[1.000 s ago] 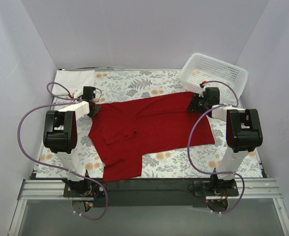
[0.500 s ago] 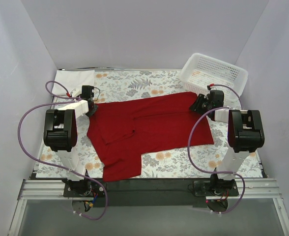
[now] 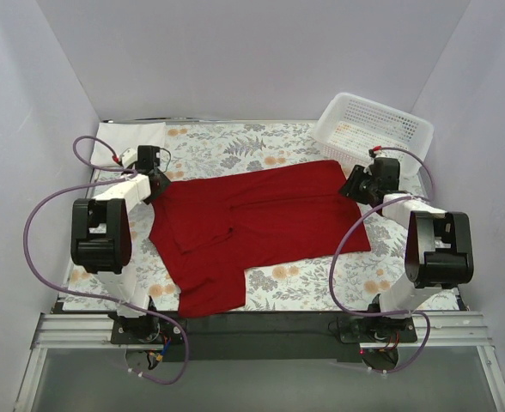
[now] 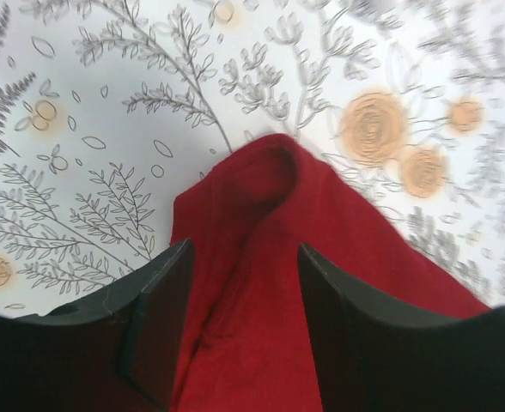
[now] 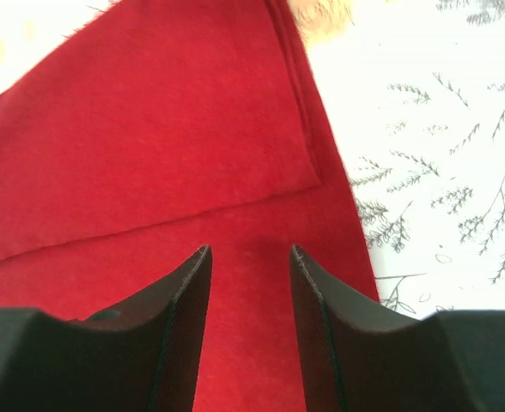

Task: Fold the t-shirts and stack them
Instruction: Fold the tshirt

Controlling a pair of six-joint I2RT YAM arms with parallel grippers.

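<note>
Keeping both arms low at opposite far corners of the red t-shirt point(image 3: 261, 223), which lies part-folded across the middle of the floral table point(image 3: 235, 142). My left gripper point(image 4: 244, 257): jaws apart, straddling a puckered corner of cloth, pinching nothing. My right gripper point(image 5: 250, 257): jaws apart just over the doubled hem, holding nothing. Placed so, I judge, to lay the folded edge flat and straight. White t-shirt point(image 3: 130, 136): folded, far-left corner, likely the stack's base. Mesh basket point(image 3: 373, 124): far right, apart.
</note>
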